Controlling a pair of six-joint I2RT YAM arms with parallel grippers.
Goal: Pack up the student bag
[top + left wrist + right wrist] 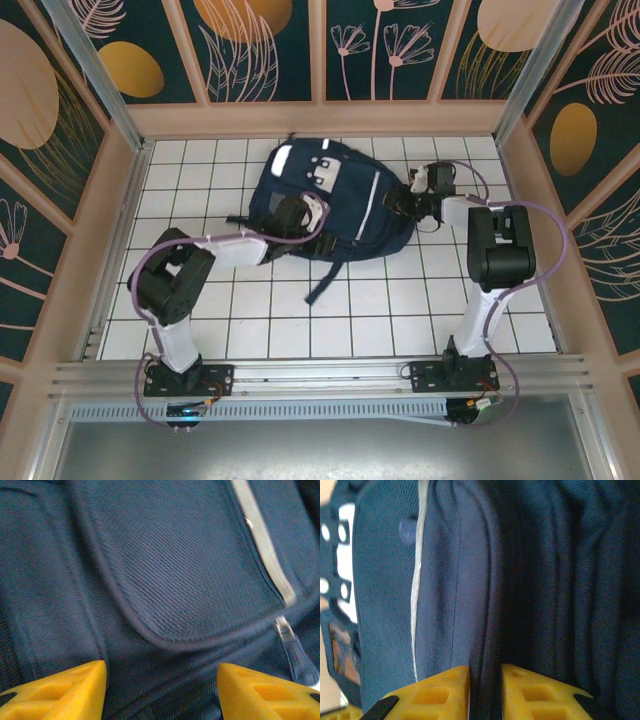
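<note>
**Step in hand: opening the bag for packing (my judgement).**

1. Position. The student bag [330, 200] lies flat on the counter [260, 300], directly under my left hand [161, 682] and against the inner side of my right hand [485, 685].

2. Right hand. Its jaws stand narrow, with a ridge of dark fabric pinched between the fingers [440, 690]. I take this ridge to be a seam or zip edge, though I cannot tell which. This hand serves as the anchor. I hold the pinch firm and pull only along the seam, because a sideways pull could make the thin fold slip out.

3. Left hand. Its jaws stand wide apart and hold nothing. The curved pocket flap [185, 570] sits just ahead of the fingertips. The zip pull [297, 657] hangs just outside the right finger, below the end of the grey stripe [262, 545].

4. Recommended approach.
   - Shift the left hand toward the zip pull until the pull sits between the jaws, not beside them.
   - Close on the pull itself. Loose fabric caught with it would probably jam the slider.
   - Draw the pull along the zip line while the right hand keeps the cloth taut.

5. Caution. The bag is soft and unweighted, so it is likely to slide on the counter if only one hand pulls.
</note>
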